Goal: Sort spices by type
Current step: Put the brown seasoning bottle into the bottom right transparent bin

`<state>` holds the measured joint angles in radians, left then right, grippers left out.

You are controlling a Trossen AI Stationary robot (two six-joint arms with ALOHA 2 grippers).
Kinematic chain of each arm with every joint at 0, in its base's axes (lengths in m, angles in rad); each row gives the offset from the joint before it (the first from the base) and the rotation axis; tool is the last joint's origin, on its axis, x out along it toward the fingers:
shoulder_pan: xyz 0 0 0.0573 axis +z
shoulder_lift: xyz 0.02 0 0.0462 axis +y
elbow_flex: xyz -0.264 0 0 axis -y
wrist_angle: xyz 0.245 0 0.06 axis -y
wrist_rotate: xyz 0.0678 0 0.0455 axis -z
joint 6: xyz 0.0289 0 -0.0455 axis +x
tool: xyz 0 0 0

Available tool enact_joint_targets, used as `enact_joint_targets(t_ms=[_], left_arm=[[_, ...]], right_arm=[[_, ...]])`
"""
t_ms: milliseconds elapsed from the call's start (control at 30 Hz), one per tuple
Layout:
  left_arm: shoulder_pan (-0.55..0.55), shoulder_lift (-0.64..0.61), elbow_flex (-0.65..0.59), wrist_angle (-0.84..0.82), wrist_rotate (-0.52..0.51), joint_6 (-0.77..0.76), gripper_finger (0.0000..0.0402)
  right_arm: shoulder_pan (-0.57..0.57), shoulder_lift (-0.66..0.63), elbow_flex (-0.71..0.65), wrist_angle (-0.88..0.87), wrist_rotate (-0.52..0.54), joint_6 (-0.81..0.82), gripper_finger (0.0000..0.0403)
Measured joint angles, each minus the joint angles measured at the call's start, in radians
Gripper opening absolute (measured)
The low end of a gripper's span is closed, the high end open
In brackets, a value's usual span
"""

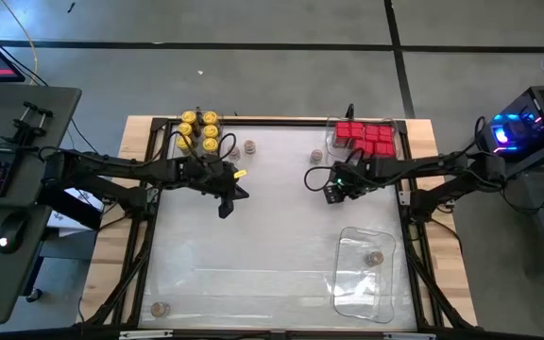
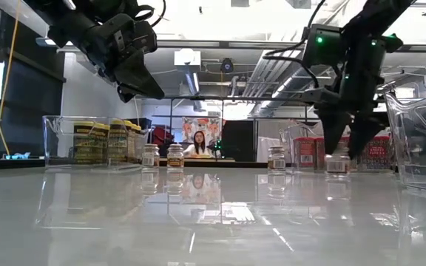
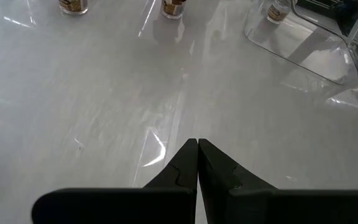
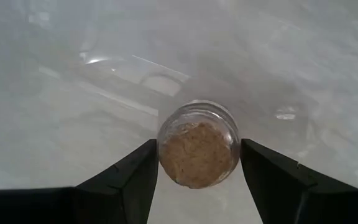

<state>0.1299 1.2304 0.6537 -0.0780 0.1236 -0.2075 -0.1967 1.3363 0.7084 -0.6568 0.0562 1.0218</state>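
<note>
My right gripper [image 4: 197,149] is open, pointing down over a round tan-lidded jar [image 4: 197,163] that stands on the table right of centre [image 2: 337,164]. One finger stands on either side of the jar's top, close to it. My left gripper [image 3: 197,146] is shut and empty, hovering above the table left of centre [image 1: 227,194]. Yellow-lidded jars [image 1: 199,127] fill a clear tray at the far left. Red square boxes [image 1: 366,138] sit in a clear tray at the far right. Two tan-lidded jars [image 1: 242,148] and a third [image 1: 316,154] stand loose near the far edge.
A clear tray [image 1: 352,283] lies near the table's near right corner with one tan-lidded jar [image 1: 376,257] in it. Another such jar [image 1: 160,309] stands at the near left corner. A person [image 2: 197,144] sits in the room beyond the table.
</note>
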Motion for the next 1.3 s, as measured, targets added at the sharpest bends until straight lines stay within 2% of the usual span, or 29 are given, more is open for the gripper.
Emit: enact_joint_targets(t_ms=[167,467,567,667,767,867,1033,1200,1300], left_arm=[[0.000,0.000,0.000,0.000,0.000,0.000,0.0000],[0.000,0.000,0.000,0.000,0.000,0.001,0.0000],[0.000,0.000,0.000,0.000,0.000,0.001,0.0000],[0.000,0.000,0.000,0.000,0.000,0.002,0.0000],[0.000,0.000,0.000,0.000,0.000,0.002,0.0000],[0.000,0.000,0.000,0.000,0.000,0.003,0.0000],[0.000,0.000,0.000,0.000,-0.002,0.056,0.0000],[0.000,0.000,0.000,0.000,-0.007,0.079,0.0000],[0.000,0.000,0.000,0.001,-0.007,0.066,0.0000]], right_arm=[[0.000,0.000,-0.004,0.042,0.014,-0.061,0.0222],[0.000,0.000,-0.004,0.035,0.037,-0.035,0.0222],[-0.001,0.000,-0.004,0.035,0.044,-0.028,0.0203],[-0.001,-0.002,-0.002,0.038,0.043,-0.005,0.0162],[0.000,-0.004,0.004,0.035,0.021,-0.020,0.0160],[0.006,-0.026,0.048,-0.060,-0.010,-0.075,0.0139],[0.055,-0.142,0.218,-0.313,0.005,-0.169,0.0138],[0.103,-0.251,0.331,-0.486,0.059,-0.109,0.0138],[0.132,-0.294,0.359,-0.487,0.033,-0.087,0.0138]])
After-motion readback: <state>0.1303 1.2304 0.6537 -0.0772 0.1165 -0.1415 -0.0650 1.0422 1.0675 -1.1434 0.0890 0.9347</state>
